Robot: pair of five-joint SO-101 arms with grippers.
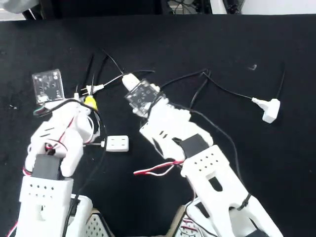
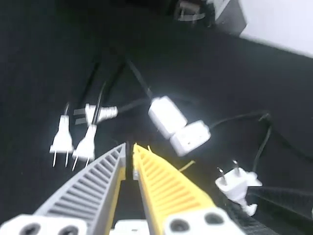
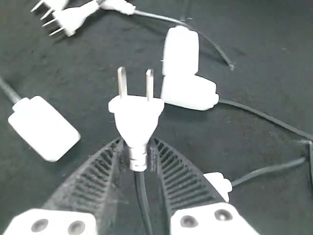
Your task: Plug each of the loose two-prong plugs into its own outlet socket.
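Most of the task is judged to be left. A two-prong plug (image 3: 136, 115) is clamped at its neck by the fingers of the right gripper (image 3: 137, 146). Its prongs point away from the wrist and it is not yet at any socket.

At twelve o'clock of the held plug, a joined white pair (image 3: 183, 73) is seen. It is taken to be a socket block with an angled plug pressed against it. One connection may therefore be done, though the seating cannot be confirmed.

In the high view:
- A free outlet socket (image 1: 117, 143) lies between the two arms, at about seven o'clock of the right gripper.
- Two loose plugs (image 1: 90, 89) lie side by side at twelve o'clock of the left gripper (image 1: 90, 102).
- A further plug, joined to a socket, lies well apart at three o'clock.

The left gripper's grey and yellow fingers (image 2: 161, 181) are drawn almost together, with nothing between them.

The work is laid out on a black tabletop (image 1: 207, 44) crossed by thin dark cables. Behind its far edge, dark furniture and a pale wall are glimpsed.
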